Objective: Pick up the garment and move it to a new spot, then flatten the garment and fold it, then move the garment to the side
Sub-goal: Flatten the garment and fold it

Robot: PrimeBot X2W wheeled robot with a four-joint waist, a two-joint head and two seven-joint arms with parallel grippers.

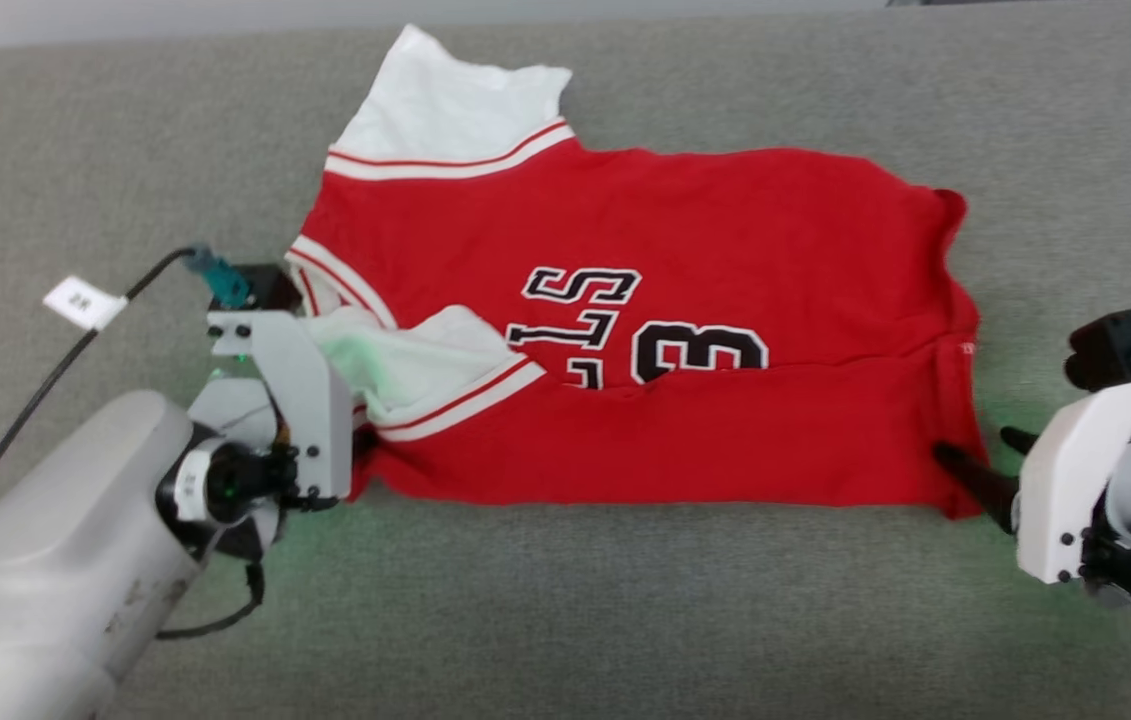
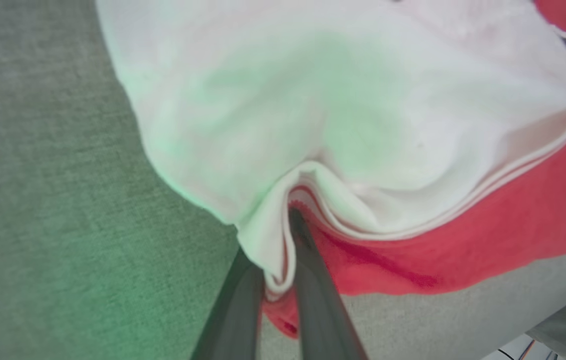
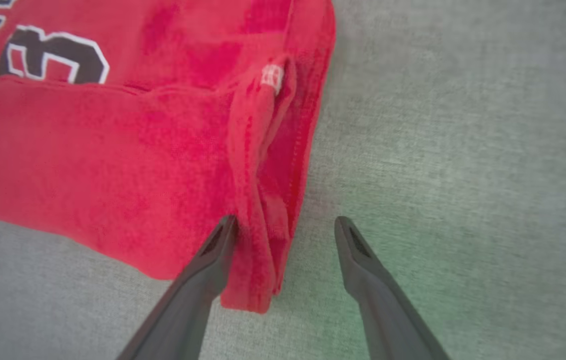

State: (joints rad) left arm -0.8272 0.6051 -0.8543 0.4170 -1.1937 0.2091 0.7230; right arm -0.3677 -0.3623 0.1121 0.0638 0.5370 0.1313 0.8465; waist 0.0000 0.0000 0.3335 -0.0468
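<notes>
Right, we see the garment [image 1: 685,230] lying mid grey fabric surface [image 1: 625,620], its near edge folded over the lower lettering and the far sleeve [image 1: 445,95] spread flat. Our left gripper [image 2: 275,250] has its jaws pinched tight on the near sleeve [image 1: 425,370] at the hem. Our right gripper [image 3: 285,225] has its jaws wide apart, straddling the red hem corner and gripping nothing.
</notes>
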